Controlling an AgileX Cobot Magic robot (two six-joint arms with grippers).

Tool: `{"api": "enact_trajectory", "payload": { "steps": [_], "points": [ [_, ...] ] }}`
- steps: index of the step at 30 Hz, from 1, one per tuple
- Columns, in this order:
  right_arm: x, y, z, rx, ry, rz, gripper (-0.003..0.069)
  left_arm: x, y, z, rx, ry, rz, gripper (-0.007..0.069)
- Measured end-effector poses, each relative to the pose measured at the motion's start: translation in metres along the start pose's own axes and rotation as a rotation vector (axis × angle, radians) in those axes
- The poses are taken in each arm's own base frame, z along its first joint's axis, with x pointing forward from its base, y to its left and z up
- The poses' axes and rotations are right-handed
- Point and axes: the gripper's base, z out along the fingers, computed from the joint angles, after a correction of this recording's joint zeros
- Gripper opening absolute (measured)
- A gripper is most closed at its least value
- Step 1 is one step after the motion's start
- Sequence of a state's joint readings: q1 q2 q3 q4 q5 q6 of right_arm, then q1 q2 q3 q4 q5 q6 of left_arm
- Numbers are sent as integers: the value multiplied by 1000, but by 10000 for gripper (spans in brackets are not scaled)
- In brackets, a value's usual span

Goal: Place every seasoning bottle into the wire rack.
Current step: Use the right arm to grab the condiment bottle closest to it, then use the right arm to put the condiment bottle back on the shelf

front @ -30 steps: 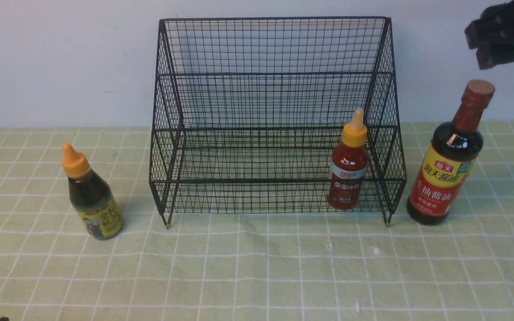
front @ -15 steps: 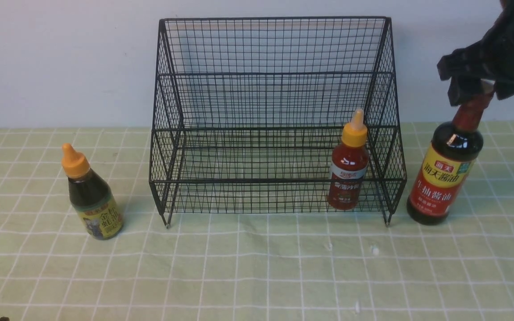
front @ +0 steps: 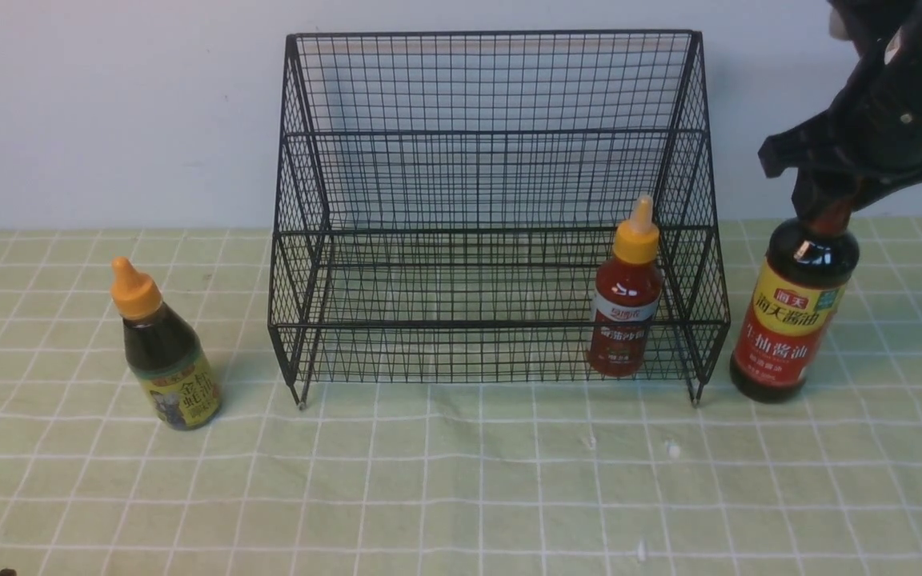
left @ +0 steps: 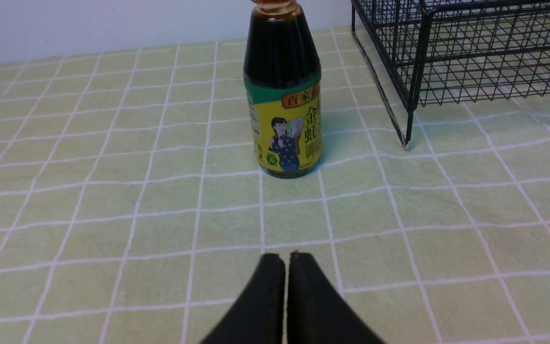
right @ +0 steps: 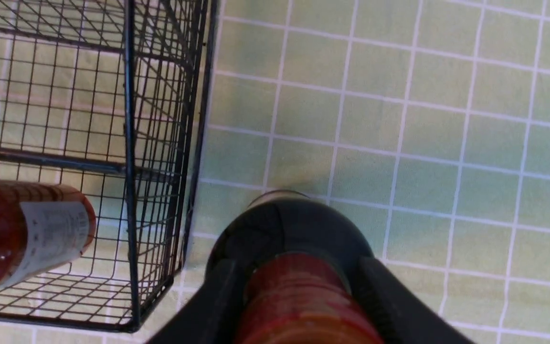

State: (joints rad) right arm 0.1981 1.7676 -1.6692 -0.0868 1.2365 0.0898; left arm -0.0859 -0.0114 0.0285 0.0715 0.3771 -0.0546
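The right gripper (right: 296, 267) sits over the soy bottle (front: 793, 320), its fingers (right: 217, 296) on either side of the red-brown cap. They seem to be pressing on it, though from the front the black housing hides the contact. The bottle stands on the checked cloth (front: 461, 480) just beside the rack (front: 493, 132), outside its right wall. The red bottle (front: 623, 312) is upright in the lower tier, at the right end. The squat bottle (front: 169, 360) stands on the cloth, well left of the rack. The left gripper (left: 286, 258) is low over the cloth (jaws pressed together, nothing between them), facing the squat bottle.
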Motion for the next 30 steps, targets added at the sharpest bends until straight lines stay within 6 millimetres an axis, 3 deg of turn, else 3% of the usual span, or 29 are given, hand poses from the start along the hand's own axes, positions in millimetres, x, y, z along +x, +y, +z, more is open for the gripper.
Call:
{"api": "enact_trajectory", "payload": {
  "steps": [7, 16, 18, 19, 25, 30],
  "points": [
    [5, -5, -25, 22, -12, -46, 276, 0, 0, 0, 0, 0, 0, -6],
    [-13, -15, -145, 11, -363, -11, 276, 0, 0, 0, 0, 0, 0, -6],
    [-15, -15, -155, -1, -398, -10, 276, 0, 0, 0, 0, 0, 0, -6],
    [-17, -14, -171, -24, -449, -13, 276, 0, 0, 0, 0, 0, 0, -6],
    [-19, -5, -199, -153, -552, -32, 276, 0, 0, 0, 0, 0, 0, -6],
    [-30, 7, -189, -275, -572, -52, 276, 0, 0, 0, 0, 0, 0, -6]
  ]
}}
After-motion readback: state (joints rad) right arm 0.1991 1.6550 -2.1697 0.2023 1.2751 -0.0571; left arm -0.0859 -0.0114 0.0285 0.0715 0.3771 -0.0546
